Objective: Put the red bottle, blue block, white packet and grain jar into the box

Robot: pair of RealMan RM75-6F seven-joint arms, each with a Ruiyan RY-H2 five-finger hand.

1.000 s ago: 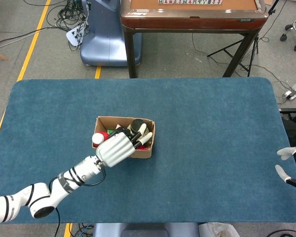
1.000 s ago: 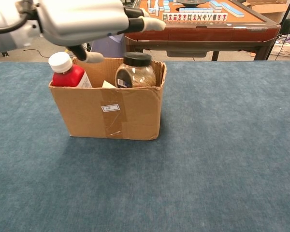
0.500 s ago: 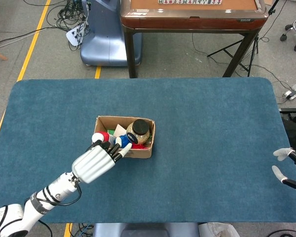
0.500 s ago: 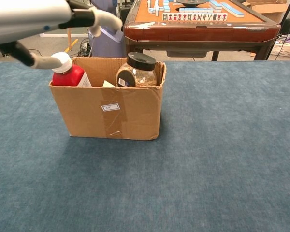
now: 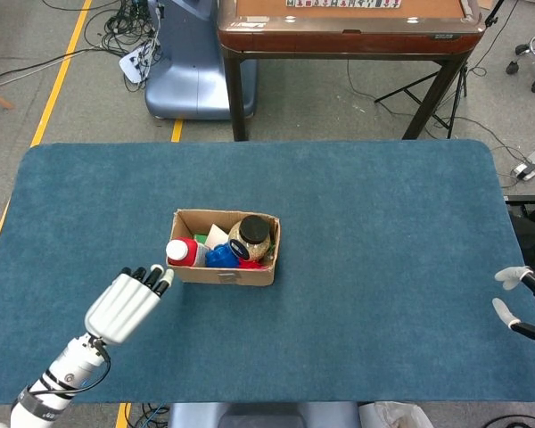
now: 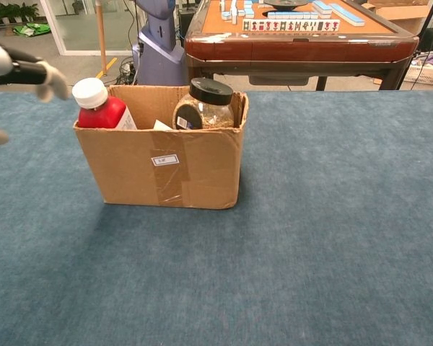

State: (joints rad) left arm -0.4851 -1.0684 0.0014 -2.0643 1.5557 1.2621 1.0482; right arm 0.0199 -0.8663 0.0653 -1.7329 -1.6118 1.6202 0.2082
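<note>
Your left hand (image 5: 125, 306) hangs over the table (image 5: 383, 232) with nothing in it, fingers stretched out and pointing toward the box (image 5: 225, 270), which sits just ahead of the fingertips and slightly to their right. Inside the box, the red bottle (image 5: 184, 251) with its white cap stands at the end nearest your left hand, the blue block (image 5: 221, 257) lies next to it, and the grain jar (image 5: 251, 236) stands upright at the far end. Something pale, likely the white packet (image 5: 216, 235), shows behind the block, though it is partly hidden.

Your right hand (image 5: 520, 301) sits at the table's edge, well away from the box; only part of it shows, its pale-tipped black fingers spread apart and holding nothing.

By the look of it all four items are in, so the placing step reads as finished. What remains is clearing the left hand off, with no new grasp needed.
</note>
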